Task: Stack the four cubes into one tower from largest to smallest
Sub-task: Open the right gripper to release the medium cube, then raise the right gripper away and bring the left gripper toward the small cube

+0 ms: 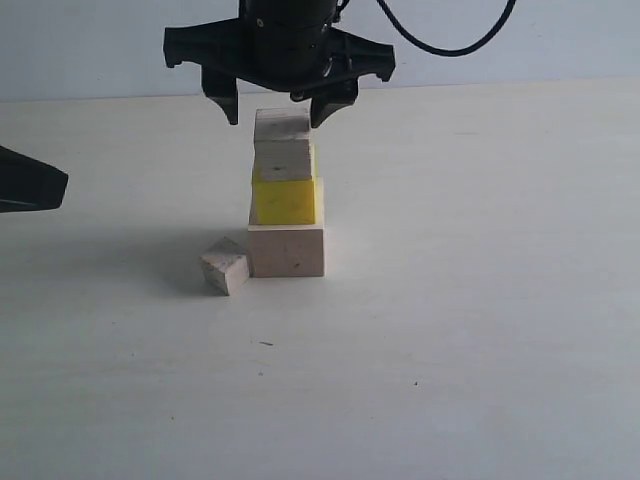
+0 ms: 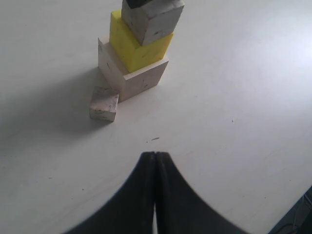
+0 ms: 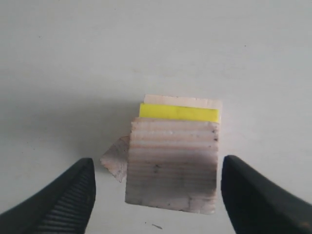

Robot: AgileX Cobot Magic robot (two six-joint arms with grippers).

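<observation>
A three-cube tower stands mid-table: the large pale wood cube (image 1: 287,252) at the bottom, the yellow cube (image 1: 286,202) on it, and the medium wood cube (image 1: 283,160) on top. The small wood cube (image 1: 225,268) lies on the table, touching the large cube's lower left corner. My right gripper (image 1: 280,112) hangs open over the tower, one finger on each side of the medium cube (image 3: 171,163), with gaps on both sides. In the right wrist view the right gripper (image 3: 158,163) holds nothing. My left gripper (image 2: 155,156) is shut and empty, off to the left of the tower (image 2: 134,63) and the small cube (image 2: 104,103).
The white table (image 1: 480,300) stretches around the tower on all sides. A dark part of the left arm (image 1: 28,180) pokes in at the left edge of the exterior view. A black cable (image 1: 450,40) trails from the right arm against the pale back wall.
</observation>
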